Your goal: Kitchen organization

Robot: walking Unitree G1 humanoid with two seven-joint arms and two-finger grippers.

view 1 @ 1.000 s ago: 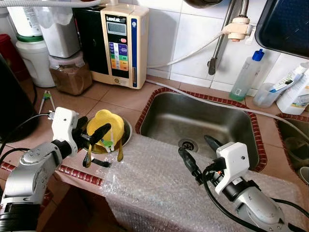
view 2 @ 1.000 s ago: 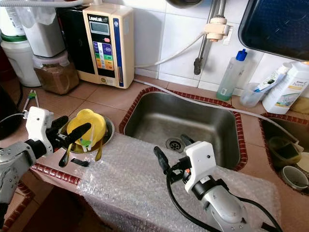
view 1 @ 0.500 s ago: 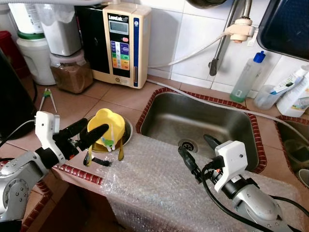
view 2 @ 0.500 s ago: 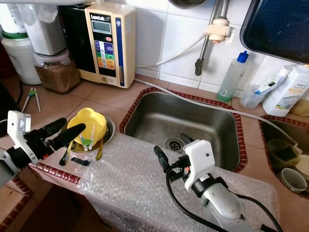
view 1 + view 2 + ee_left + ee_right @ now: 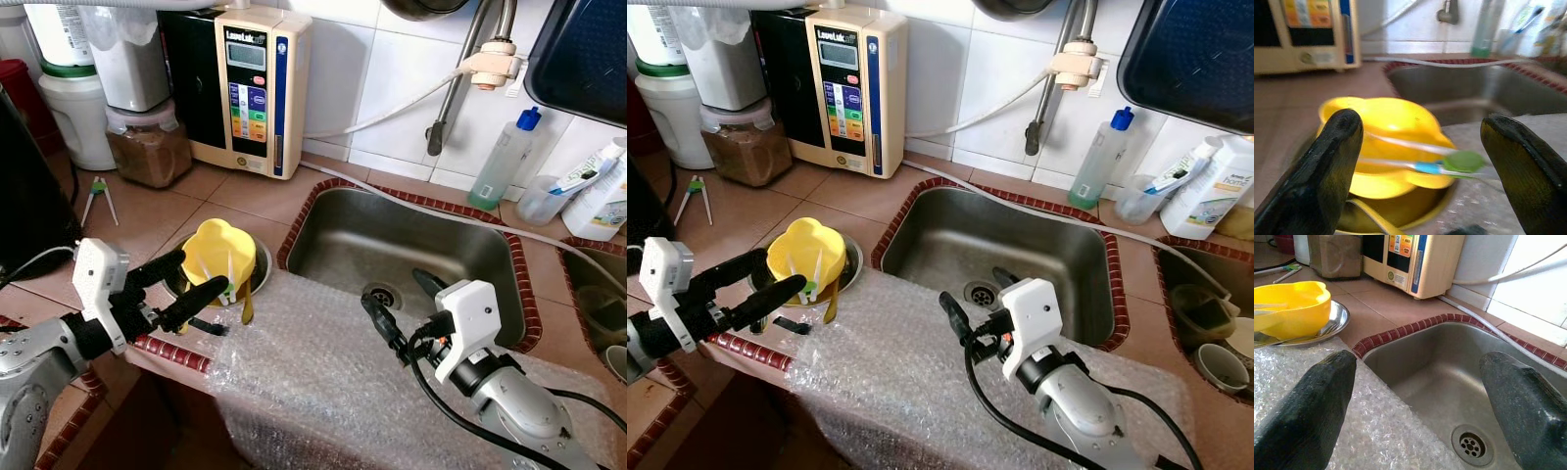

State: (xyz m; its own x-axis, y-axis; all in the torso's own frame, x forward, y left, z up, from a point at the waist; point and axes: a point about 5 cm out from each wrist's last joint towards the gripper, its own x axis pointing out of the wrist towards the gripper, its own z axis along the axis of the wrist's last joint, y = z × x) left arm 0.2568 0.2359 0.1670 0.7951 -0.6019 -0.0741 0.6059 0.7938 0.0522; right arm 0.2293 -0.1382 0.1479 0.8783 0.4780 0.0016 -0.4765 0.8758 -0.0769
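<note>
Yellow bowl (image 5: pixel 217 257) sits tilted, open side up, in a steel dish (image 5: pixel 257 266) on the tiled counter (image 5: pixel 147 211), just left of the sink (image 5: pixel 411 250). Thin utensils lean on it, one with a green tip (image 5: pixel 226 289).

Left eye view: left gripper (image 5: pixel 186 282) spread wide, holding nothing, hanging just in front of the bowl at the counter edge. Upper finger points at the dish rim, lower finger sits nearer the bubble wrap (image 5: pixel 323 382). No contact with the bowl visible. Right gripper (image 5: pixel 407 304) also spread, empty, over the front edge of the sink above the wrap.

Right eye view: same layout. Bowl (image 5: pixel 806 257) lies just beyond the left fingertips. Water ionizer (image 5: pixel 850 83) and a jar of brown powder (image 5: pixel 743 147) stand against the wall behind. Clear bottle with blue cap (image 5: pixel 1099 157) stands behind the sink.

Left wrist view: blurred. Bowl (image 5: pixel 1396 142) centred between the two fingers (image 5: pixel 1334 156), apart from both. Green-tipped utensil (image 5: pixel 1462 160) lies across it.

Right wrist view: fingers (image 5: pixel 1312 411) wide apart, drain (image 5: pixel 1471 445) between them, bowl (image 5: pixel 1288 308) off to one side in its dish.
</note>
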